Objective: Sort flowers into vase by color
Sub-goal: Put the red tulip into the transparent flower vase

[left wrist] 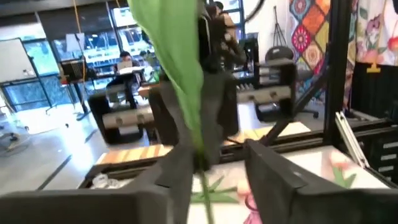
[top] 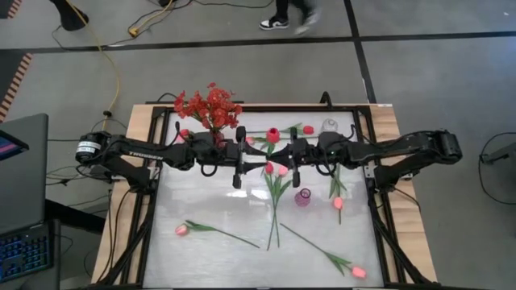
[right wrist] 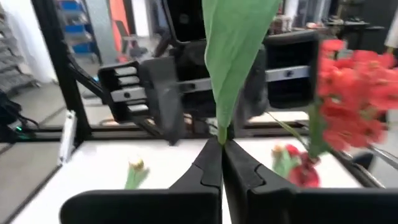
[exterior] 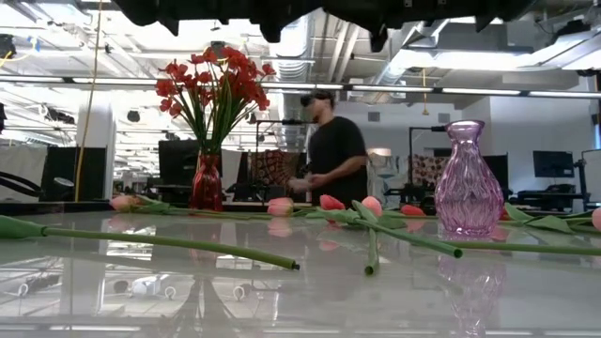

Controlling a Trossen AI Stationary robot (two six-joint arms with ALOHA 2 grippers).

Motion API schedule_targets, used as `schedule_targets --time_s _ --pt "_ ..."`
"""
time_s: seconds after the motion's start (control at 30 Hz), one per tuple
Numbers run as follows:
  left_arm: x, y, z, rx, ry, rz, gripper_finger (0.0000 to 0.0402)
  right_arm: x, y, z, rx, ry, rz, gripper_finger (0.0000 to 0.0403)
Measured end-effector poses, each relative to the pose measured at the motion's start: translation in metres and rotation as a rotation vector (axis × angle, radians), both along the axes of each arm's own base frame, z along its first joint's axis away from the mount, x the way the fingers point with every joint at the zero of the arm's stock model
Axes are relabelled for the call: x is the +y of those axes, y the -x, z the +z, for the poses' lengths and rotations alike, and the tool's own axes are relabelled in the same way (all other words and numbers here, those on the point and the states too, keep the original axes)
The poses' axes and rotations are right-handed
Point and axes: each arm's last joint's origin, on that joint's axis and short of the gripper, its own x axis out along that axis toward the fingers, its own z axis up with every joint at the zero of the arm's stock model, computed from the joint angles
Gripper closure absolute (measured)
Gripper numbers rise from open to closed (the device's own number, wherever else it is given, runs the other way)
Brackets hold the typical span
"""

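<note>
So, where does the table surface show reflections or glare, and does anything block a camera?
Low view: the glossy table mirrors the purple vase and the ceiling lights. High view: a pale sheen lies over the same table. Right wrist view: a green leaf, pinched in the right hand, covers the middle.

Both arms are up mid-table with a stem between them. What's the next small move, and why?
Probably open the left gripper wider. Its fingers stand apart on either side of a green stem, while the right gripper is shut on what seems the same stem, so the right arm can take it.
</note>
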Motion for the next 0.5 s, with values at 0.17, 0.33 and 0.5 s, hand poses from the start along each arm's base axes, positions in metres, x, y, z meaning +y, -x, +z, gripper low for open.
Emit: schedule_targets --time_s 0.17,0.33,0.5 --pt "0.001 0.008 0.0 0.085 0.01 0.046 0.0209 -0.015 0.026 0.011 0.081 0.021 -0.146 0.0383" --pt "0.002 0.027 0.003 0.215 0.014 0.147 0.0185 -0.036 0.057 0.016 0.185 0.03 -0.367 0.0377" --pt "0.001 0.041 0.004 0.306 0.073 0.164 0.0184 -0.065 0.084 0.016 0.272 0.024 -0.624 0.0379"
